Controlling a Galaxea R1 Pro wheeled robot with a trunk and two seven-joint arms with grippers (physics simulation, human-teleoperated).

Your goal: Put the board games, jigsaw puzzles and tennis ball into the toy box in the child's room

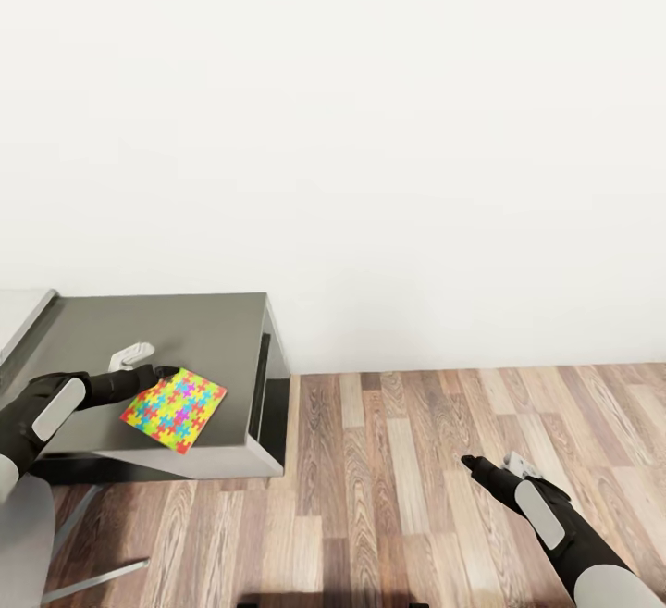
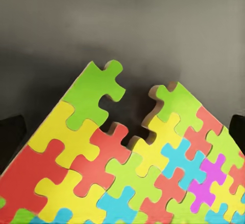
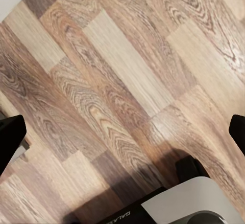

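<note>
Clearly multicoloured jigsaw puzzle, one notched edge.

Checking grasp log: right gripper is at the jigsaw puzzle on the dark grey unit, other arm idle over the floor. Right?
Wrong arm. The head view shows the left gripper at the jigsaw puzzle on the dark grey unit; the right gripper hangs over the wood floor.

arms: black segments, grey oval panels | upper sleeves: light grey | base: grey-white shell, black trim
</note>
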